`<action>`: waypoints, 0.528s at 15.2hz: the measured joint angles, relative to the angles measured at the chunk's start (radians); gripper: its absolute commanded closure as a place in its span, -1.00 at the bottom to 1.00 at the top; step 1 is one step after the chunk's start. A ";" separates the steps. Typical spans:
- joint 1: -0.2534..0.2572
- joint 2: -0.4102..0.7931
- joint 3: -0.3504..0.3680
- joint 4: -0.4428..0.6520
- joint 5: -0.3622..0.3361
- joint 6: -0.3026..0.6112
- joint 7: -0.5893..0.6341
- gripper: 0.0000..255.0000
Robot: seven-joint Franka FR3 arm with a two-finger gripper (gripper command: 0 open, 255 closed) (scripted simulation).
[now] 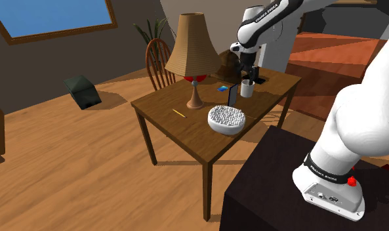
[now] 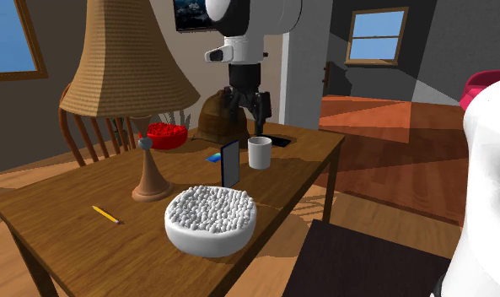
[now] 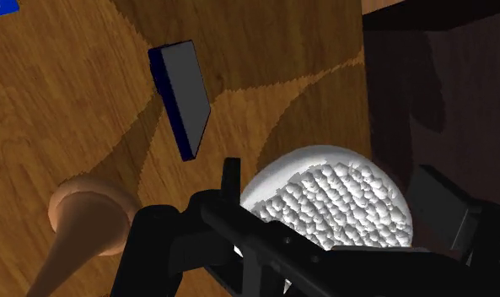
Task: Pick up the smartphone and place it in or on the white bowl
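**A:** Where is the phone?

**B:** The phone (image 2: pixel 230 163) stands on end on the table (image 2: pixel 71 240), its long axis pointing up. It is between the cup (image 2: pixel 259 153) and the white bowl (image 2: pixel 207 240): just beside the cup, near the bowl, touching neither as far as I can tell.

**A:** And the hand?

**B:** The hand (image 2: pixel 248 110) hangs above the cup with its fingers apart and nothing between them. The phone is below it and off toward the bowl. In the wrist view the phone is out past the fingertips, not between them.

**A:** So what does the next move depend on?

**B:** I'd say the hand must shift toward the bowl, then come down over the phone's top edge and close across its thin sides. The lamp (image 2: pixel 149 181) stands well clear of that path.
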 measured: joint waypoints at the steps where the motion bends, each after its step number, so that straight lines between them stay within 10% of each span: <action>1: 0.004 0.045 -0.008 0.026 0.032 0.014 -0.059 -1.00; 8: -0.056 0.358 0.037 0.226 0.271 0.086 -0.443 -1.00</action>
